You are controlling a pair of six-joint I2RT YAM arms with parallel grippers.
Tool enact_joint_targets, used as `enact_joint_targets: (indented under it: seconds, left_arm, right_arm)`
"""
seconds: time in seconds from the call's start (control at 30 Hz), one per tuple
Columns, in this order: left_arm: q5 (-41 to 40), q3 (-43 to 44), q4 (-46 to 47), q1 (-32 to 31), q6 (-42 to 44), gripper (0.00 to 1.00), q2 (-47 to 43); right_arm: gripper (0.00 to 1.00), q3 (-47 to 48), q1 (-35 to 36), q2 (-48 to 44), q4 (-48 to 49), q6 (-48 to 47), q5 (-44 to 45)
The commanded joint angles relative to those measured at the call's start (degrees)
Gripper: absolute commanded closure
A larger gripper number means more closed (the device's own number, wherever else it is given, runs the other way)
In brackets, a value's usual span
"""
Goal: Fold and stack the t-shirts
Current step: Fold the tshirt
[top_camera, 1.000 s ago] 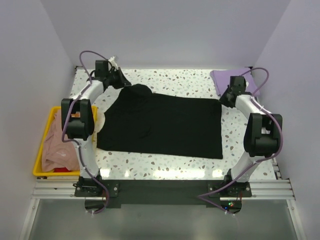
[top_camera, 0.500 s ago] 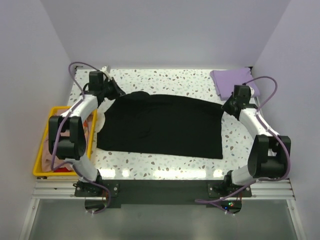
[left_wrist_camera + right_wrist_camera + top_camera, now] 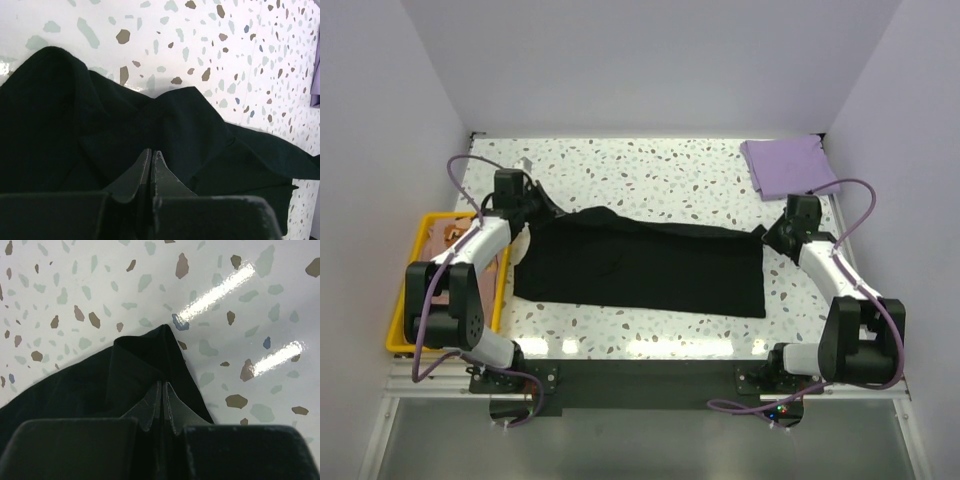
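Note:
The black t-shirt (image 3: 640,270) lies spread across the middle of the table, its far edge lifted and drawn toward me. At the far left corner of that shirt my left gripper (image 3: 548,212) is shut on the cloth. The left wrist view shows its jaws (image 3: 152,151) pinched together on a fold of black cloth (image 3: 60,110). My right gripper (image 3: 767,232) is shut on the far right corner, and the right wrist view shows its jaws (image 3: 163,383) closed on black cloth (image 3: 100,385). A folded lavender t-shirt (image 3: 788,165) lies at the back right. A peach-tan t-shirt (image 3: 453,233) sits in the tray.
A yellow tray (image 3: 392,335) hangs off the table's left edge, mostly hidden by my left arm. Speckled table top (image 3: 650,165) shows behind the black shirt. Walls close in on the left, back and right.
Both grippers have moved toward the near side, carrying the black shirt's far edge with them. The shirt looks narrower front to back now. Both arms have folded lower and outward.

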Motion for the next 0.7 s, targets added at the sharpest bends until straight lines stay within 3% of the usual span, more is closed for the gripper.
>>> enact_joint_targets:
  seconds: [0.0,0.53,0.67]
  left_arm:
    - [-2.6,-1.8,-0.2,0.4,-1.4,1.00,-4.1]
    - [-5.5,-8.0,-3.2,0.4,-0.6,1.00,-10.8]
    - [-5.9,-9.5,-3.6,0.4,-0.9,1.00,-10.9]
  right_arm:
    - [1.00,-0.9,-0.2,-1.7,0.3,1.3,1.8]
    - [0.98,-4.8,-0.6,-3.9,0.6,2.3,2.3]
    - [0.89,-6.7,-0.8,-5.6,1.2,2.9,1.7]
